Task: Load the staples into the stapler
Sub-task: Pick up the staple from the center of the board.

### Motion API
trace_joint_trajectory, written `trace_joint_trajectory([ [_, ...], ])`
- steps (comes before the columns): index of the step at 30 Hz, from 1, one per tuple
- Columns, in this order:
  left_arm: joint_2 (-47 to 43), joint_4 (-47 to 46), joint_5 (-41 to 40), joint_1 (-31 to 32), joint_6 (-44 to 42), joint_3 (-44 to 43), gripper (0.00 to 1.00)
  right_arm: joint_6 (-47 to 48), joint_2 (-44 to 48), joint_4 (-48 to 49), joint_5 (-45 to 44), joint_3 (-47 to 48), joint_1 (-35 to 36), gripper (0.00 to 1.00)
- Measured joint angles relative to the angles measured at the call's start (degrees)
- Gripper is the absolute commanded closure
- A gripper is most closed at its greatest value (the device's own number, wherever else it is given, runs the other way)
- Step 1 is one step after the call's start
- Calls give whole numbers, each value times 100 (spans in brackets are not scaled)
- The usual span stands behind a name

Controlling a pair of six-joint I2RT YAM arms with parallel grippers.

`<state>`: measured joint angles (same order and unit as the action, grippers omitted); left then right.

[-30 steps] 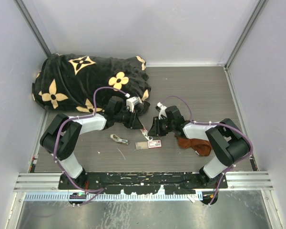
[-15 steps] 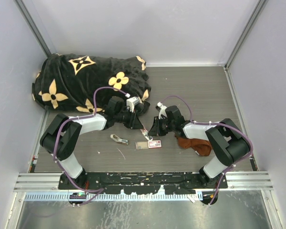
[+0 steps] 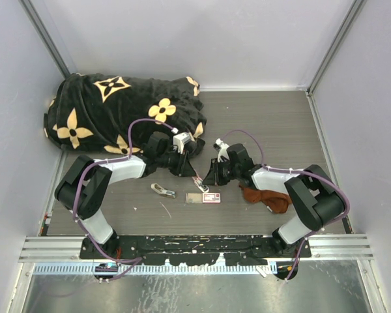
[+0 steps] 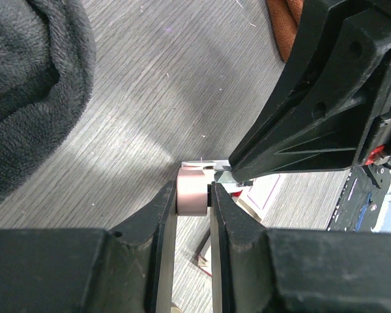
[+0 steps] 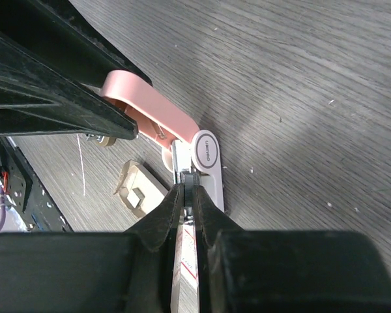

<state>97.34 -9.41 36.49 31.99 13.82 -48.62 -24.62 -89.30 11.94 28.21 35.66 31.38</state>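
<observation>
The stapler (image 3: 199, 183) lies opened between my two grippers, its pink upper arm (image 5: 150, 107) swung away from the white base (image 5: 208, 163). My left gripper (image 4: 194, 190) is shut on the pink end of the stapler (image 4: 193, 195), holding it just above the table. My right gripper (image 5: 189, 189) is shut on a small black ribbed piece at the stapler's metal channel (image 5: 180, 160). The staples' white box with the red label (image 3: 212, 197) lies under the right fingers, and its grey-brown tray (image 5: 138, 189) lies beside it. I see no loose strip of staples.
A rust-brown cloth (image 3: 264, 195) lies right of the right gripper. A black blanket with tan flowers (image 3: 117, 111) fills the back left. A small silvery-beige item (image 3: 161, 190) lies left of the tray. Grey walls enclose the table on three sides.
The right gripper's jaws have closed onto the small black piece at the stapler's channel. The left gripper keeps its hold on the pink end and has not moved.
</observation>
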Motion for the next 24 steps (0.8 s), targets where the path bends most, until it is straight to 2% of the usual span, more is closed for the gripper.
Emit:
trace_joint_trajectory([
  [15, -61, 87, -221, 85, -63, -17, 98, -149, 243, -33, 42, 0, -7, 87],
  [19, -72, 245, -422, 107, -2, -94, 84, -177, 544, -170, 136, -2, -7, 87],
  [21, -66, 299, -481, 107, 55, -120, 69, -227, 798, -210, 249, -22, -9, 87],
  [24, 31, 363, -581, 107, 181, -229, 55, -310, 1158, -208, 514, -164, -11, 87],
])
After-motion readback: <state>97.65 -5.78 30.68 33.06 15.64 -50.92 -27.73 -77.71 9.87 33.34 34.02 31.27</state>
